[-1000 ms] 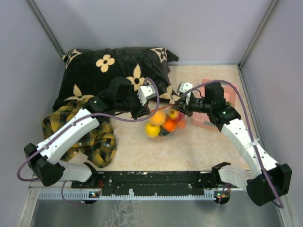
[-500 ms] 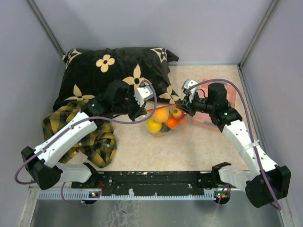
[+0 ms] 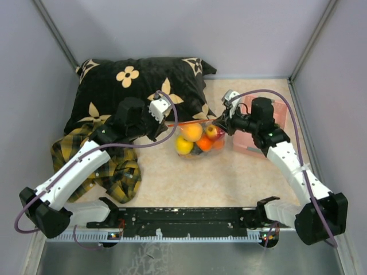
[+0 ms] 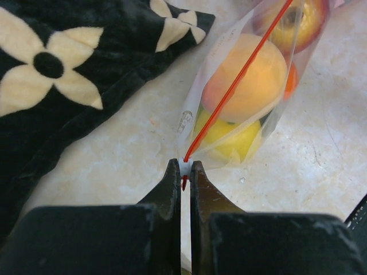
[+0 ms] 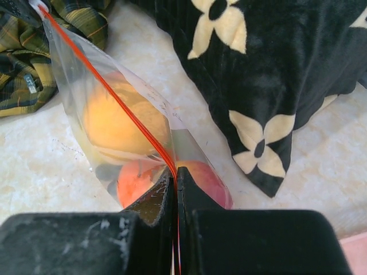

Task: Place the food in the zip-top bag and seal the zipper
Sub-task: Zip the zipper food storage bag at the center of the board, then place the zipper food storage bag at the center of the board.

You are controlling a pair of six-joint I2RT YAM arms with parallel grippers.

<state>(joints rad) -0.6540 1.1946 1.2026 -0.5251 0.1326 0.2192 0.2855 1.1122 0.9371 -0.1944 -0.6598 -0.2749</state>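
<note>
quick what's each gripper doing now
Left gripper: shut on one end of the red-orange zipper strip of the clear plastic bag.
Right gripper: shut on that strip's other end.

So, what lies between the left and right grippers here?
The zip-top bag holding the food; its zipper runs straight from the left gripper to the right gripper. The top view shows it, and both wrist views confirm.

Plaid cloth lies against the black flowered pillow; pink basket apart.
</note>
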